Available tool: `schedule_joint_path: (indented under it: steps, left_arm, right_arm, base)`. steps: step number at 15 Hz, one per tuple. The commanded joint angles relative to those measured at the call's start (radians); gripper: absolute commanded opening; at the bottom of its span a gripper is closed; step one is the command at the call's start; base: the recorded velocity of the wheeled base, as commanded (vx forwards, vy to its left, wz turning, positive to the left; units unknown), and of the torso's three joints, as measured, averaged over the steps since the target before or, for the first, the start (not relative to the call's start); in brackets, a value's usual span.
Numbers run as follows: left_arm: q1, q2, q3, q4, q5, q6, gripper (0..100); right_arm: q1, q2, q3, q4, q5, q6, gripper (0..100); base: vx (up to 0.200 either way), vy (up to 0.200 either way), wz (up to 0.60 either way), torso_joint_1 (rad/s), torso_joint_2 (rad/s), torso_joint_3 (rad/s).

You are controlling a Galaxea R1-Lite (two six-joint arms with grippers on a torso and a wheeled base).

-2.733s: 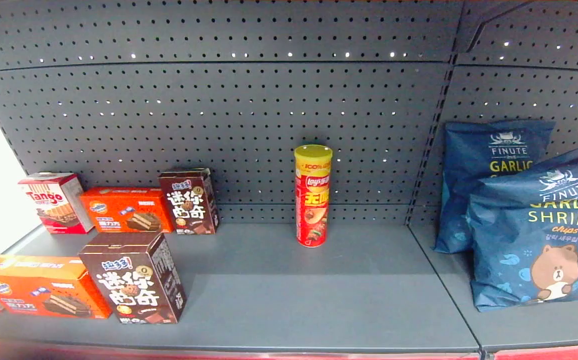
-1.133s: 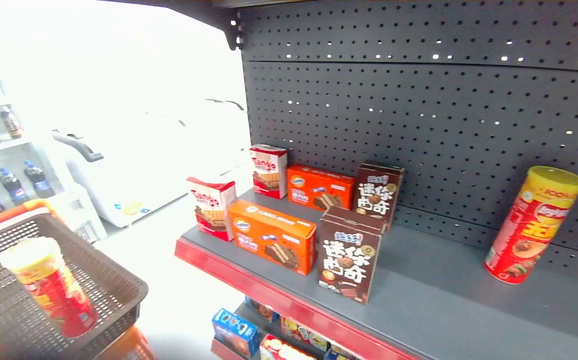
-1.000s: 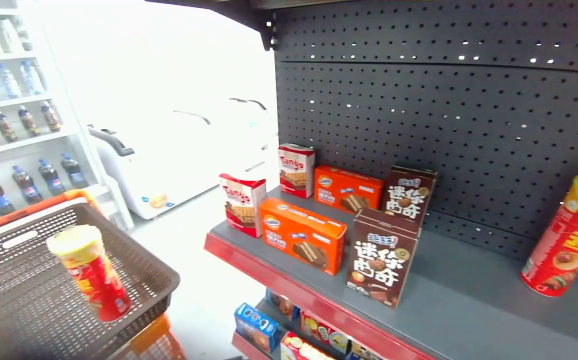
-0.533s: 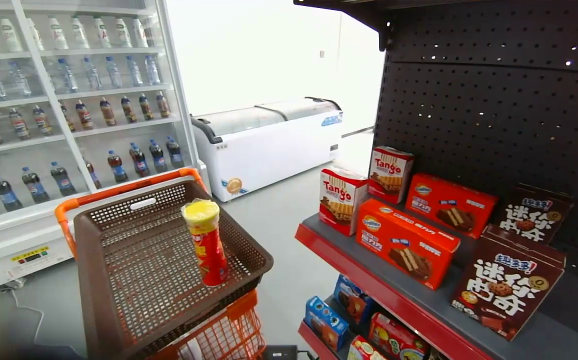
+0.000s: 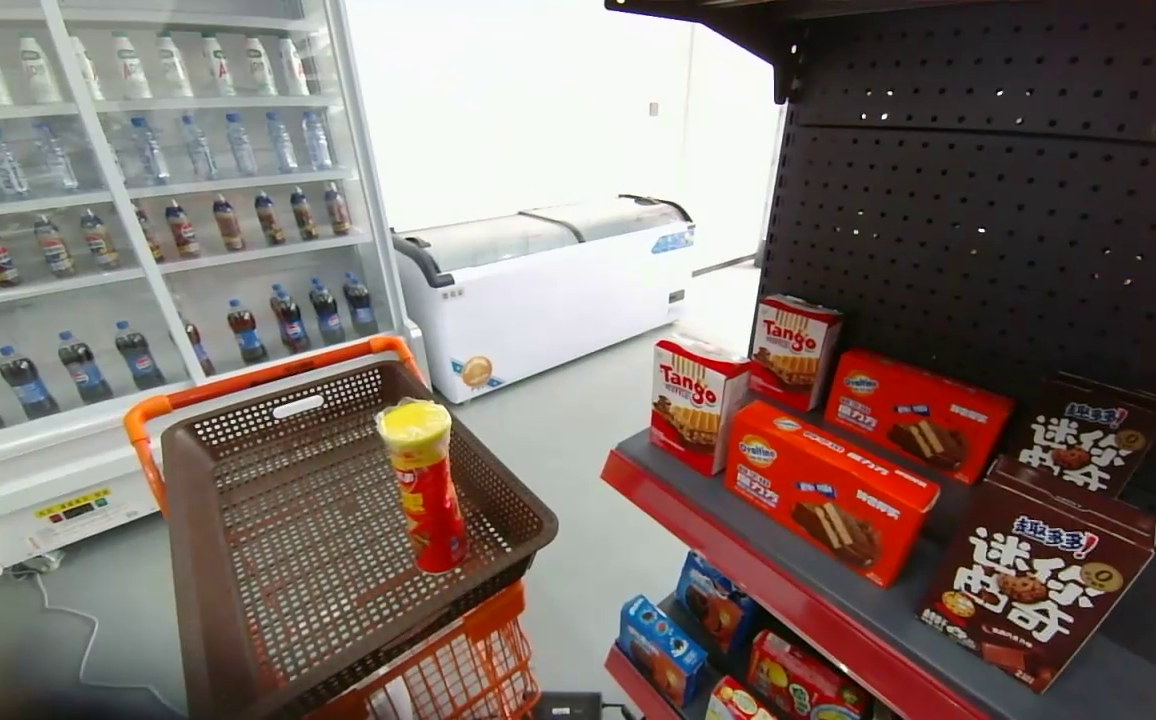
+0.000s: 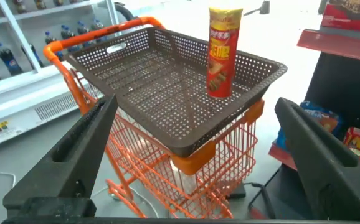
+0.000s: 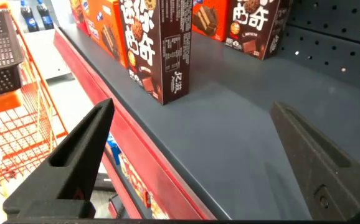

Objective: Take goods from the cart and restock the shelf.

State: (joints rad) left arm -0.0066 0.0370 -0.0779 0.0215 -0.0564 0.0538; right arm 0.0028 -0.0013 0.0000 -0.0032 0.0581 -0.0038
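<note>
Your left claw [image 6: 195,106] is spread wide with nothing in it, and it hangs in front of the cart [image 5: 258,375], level with the brown basket [image 5: 228,425] on top. The chip can [image 5: 423,485] stands upright in that basket, close to the right rim and near the corner that faces the shelf [image 5: 658,460]. The rest of the basket floor is bare mesh, so you have open room on the can's left and far sides. The can is red with a yellow lid. Its label faces the left wrist camera.

Your right claw [image 7: 192,109] is also wide open and holds nothing. It hangs over the front part of the shelf, above a stretch of bare grey board just beside the near brown box [image 5: 1038,570].

A strip of open floor [image 5: 558,440] separates the basket's right rim from the shelf's red front edge.

On the shelf, two rows of boxes run from the left end: two red-and-white wafer boxes [image 5: 698,405], two orange boxes [image 5: 828,490], then two brown boxes. All of them have their printed fronts turned outward. The pegboard back [image 5: 988,250] closes the far side.

A drinks cooler [image 5: 138,200] stands beyond the cart, with a white chest freezer [image 5: 548,280] to its right.
</note>
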Motion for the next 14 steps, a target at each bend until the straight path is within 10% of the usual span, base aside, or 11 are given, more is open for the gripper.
schedule_joint_path:
  steps: [1,14]
  left_arm:
    - [-0.007,0.389,-0.175,0.034,-0.007,0.031,100]
    - [-0.09,1.564,-0.453,-0.574,-0.068,-0.002,100]
  right_arm:
    - [0.0,0.001,0.0,0.0,0.0,-0.001,100]
    - [0.0,0.001,0.0,0.0,0.0,-0.001,100]
  base:
    - [0.0,0.0,0.0,0.0,0.0,0.0]
    - [0.0,0.0,0.0,0.0,0.0,0.0]
